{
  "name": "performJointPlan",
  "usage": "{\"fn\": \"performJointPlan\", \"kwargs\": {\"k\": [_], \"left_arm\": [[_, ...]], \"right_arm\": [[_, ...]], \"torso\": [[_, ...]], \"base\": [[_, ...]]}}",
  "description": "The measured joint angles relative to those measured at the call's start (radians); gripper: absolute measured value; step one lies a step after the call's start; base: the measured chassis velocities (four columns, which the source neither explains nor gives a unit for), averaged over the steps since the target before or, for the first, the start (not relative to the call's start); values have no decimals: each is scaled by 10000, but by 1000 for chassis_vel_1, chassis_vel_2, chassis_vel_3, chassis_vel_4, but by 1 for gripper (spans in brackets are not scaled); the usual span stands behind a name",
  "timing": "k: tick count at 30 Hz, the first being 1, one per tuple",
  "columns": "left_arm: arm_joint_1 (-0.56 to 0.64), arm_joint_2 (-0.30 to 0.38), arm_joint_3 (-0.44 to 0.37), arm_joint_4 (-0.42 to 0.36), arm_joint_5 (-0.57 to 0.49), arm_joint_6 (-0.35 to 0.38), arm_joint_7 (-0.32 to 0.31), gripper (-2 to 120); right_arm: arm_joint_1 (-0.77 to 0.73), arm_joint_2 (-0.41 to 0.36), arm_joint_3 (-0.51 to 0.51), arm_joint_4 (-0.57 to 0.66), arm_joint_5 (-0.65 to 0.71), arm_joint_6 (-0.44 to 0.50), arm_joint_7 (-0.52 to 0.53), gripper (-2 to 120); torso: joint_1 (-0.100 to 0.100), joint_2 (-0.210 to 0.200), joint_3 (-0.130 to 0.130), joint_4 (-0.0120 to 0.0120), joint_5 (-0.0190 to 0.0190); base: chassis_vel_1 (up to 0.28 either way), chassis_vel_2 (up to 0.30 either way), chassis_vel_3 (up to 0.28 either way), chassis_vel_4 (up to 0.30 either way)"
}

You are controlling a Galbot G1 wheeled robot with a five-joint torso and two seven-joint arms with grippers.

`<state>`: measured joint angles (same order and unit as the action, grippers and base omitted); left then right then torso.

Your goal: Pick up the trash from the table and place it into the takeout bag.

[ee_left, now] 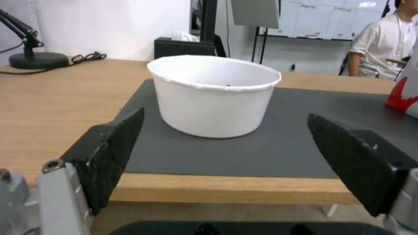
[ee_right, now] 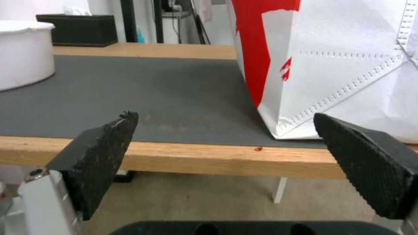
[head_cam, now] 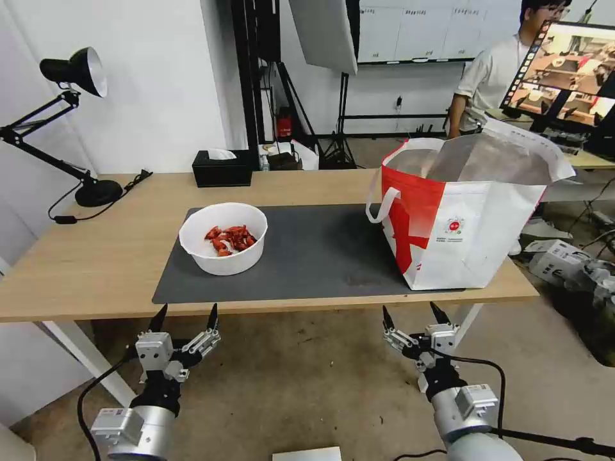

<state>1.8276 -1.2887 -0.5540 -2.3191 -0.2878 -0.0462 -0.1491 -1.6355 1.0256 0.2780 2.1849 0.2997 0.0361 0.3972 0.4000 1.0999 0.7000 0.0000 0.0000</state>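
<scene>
Two grippers sit low in the head view, both short of the table's near edge and over the floor. Left gripper (head_cam: 185, 318) at lower left, fingers spread wide, nothing between them. Right gripper (head_cam: 413, 315) at lower right of centre, fingers likewise apart and empty.

Table (head_cam: 96, 256): light wood top, white legs, running across mid-frame. Dark grey mat (head_cam: 320, 256) lies flat on it, centre of frame.

White bowl (head_cam: 223, 238) stands upright on the mat's left part, left of centre in the head view. Red shellfish scraps (head_cam: 230, 239) lie in its bottom. In the left wrist view the bowl (ee_left: 214, 94) sits centre frame between the two black finger pads (ee_left: 115, 153), well beyond their tips, with the table edge in between.

Takeout bag (head_cam: 461, 211): red and white, silver lining, mouth open, standing upright at the right end of the mat, right of centre in the head view. White strap handle hangs on its left side. Small round logo on the front face. In the right wrist view the bag's lower corner (ee_right: 305, 81) fills the upper right, resting on the mat near the table edge.

Black tissue box (head_cam: 221, 168) at the far edge of the table, upper left of centre. Black desk lamp (head_cam: 70, 115) at the far left.
</scene>
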Motion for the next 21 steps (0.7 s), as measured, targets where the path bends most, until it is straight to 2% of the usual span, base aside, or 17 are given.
{"fn": "performJointPlan", "kwargs": {"k": [12, 21], "left_arm": [[-382, 331, -116, -47, -416, 257, -57, 100], [-1058, 839, -478, -198, -1226, 762, -308, 100]], "right_arm": [[5, -1, 0, -2, 1, 10, -10, 100], [5, 0, 0, -3, 6, 16, -12, 100]], "torso": [[0, 0, 0, 0, -1], [0, 0, 0, 0, 0]], "base": [[0, 0, 0, 0], [0, 0, 0, 0]]}}
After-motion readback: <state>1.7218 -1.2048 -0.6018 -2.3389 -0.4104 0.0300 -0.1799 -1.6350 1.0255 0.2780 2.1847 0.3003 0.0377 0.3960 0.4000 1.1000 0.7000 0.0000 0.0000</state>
